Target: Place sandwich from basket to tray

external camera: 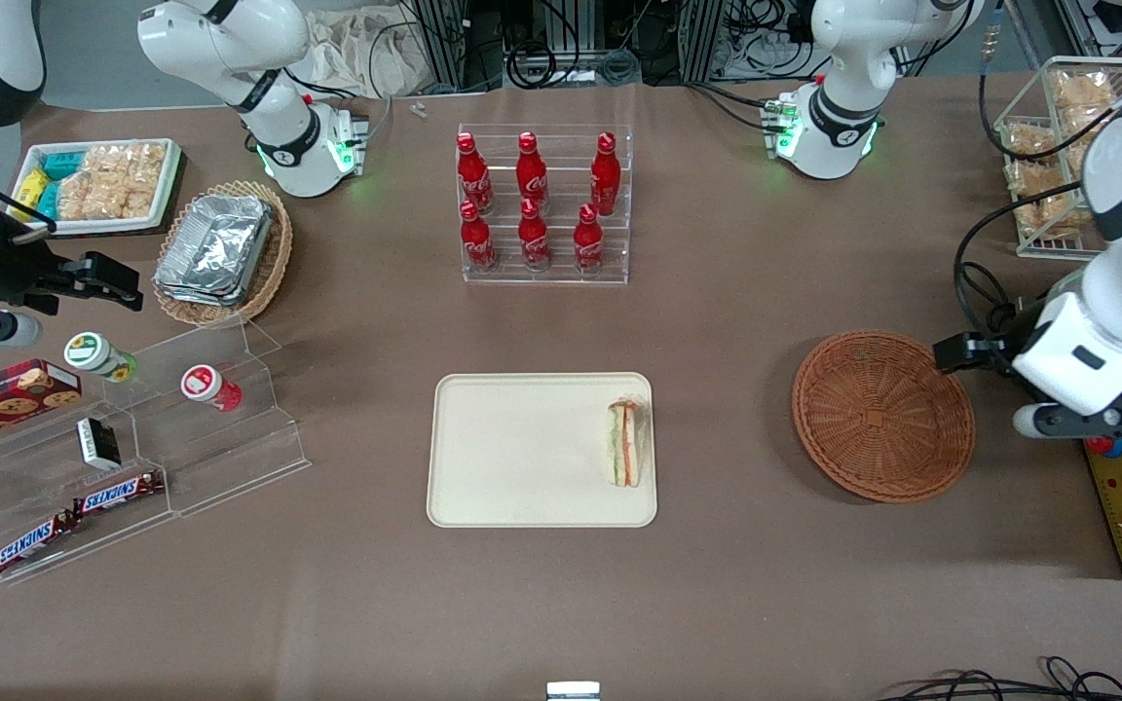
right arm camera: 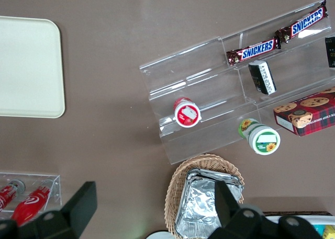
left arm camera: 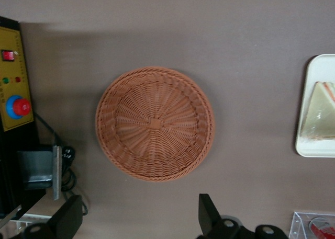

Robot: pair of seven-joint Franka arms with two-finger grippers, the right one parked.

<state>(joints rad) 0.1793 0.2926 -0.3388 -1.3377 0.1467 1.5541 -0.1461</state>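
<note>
Lying on the tray (external camera: 522, 450) in the front view, one wrapped sandwich (external camera: 625, 444) sits just inside the tray's short rim on the working arm's side, the remaining tray surface bare. One round basket (external camera: 882, 416) rests well apart from the tray, toward the working arm's end of the table, with open brown table (external camera: 717, 321) between them. The gripper (external camera: 955, 352) hangs beside the basket's rim (its fingers can be made out here). Six red bottles (external camera: 533, 200) stand in a clear rack, farther from the camera than the tray.

From the left wrist view, the basket (left arm camera: 155, 123) holds nothing and has bare table all around. The gripper (left arm camera: 138, 218) hovers above it, its jaws released and spread wide, grasping nothing. The sandwich (left arm camera: 319, 112) lies against the tray's (left arm camera: 303, 145) rim.

From the right wrist view, two bare tray corners show.
</note>
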